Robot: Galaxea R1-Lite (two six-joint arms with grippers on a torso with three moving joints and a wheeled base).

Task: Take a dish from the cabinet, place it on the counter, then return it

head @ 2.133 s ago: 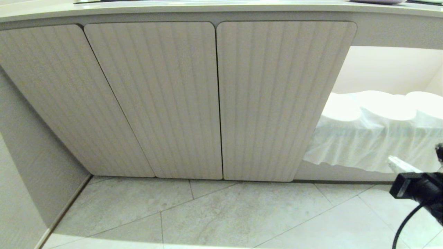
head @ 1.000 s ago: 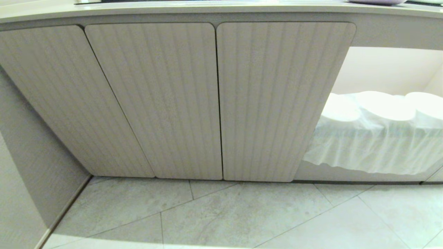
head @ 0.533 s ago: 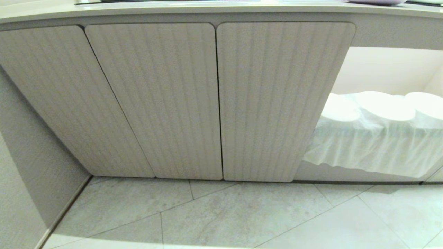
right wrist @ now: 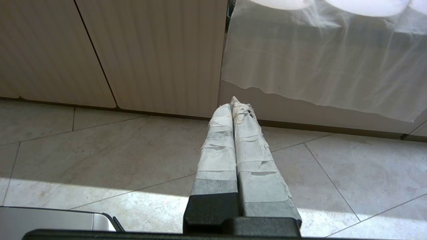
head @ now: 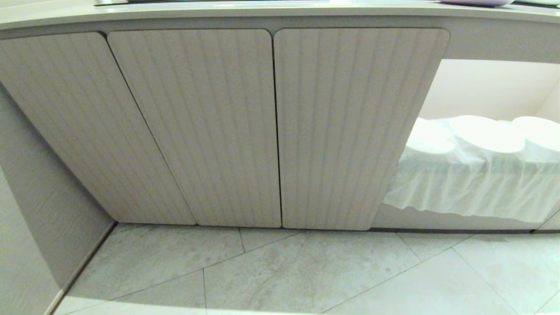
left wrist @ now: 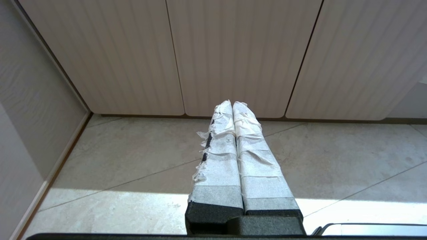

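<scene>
The dish cannot be made out for certain; a lilac rim shows on the counter at the far right, too cropped to tell. Below the counter the cabinet has all three ribbed doors shut, blocking its inside. Beside the cabinet's right door, an open lit bay holds white plate stacks under clear plastic. The left gripper and the right gripper hang low over the tiled floor before the cabinet, taped fingers pressed together, holding nothing.
</scene>
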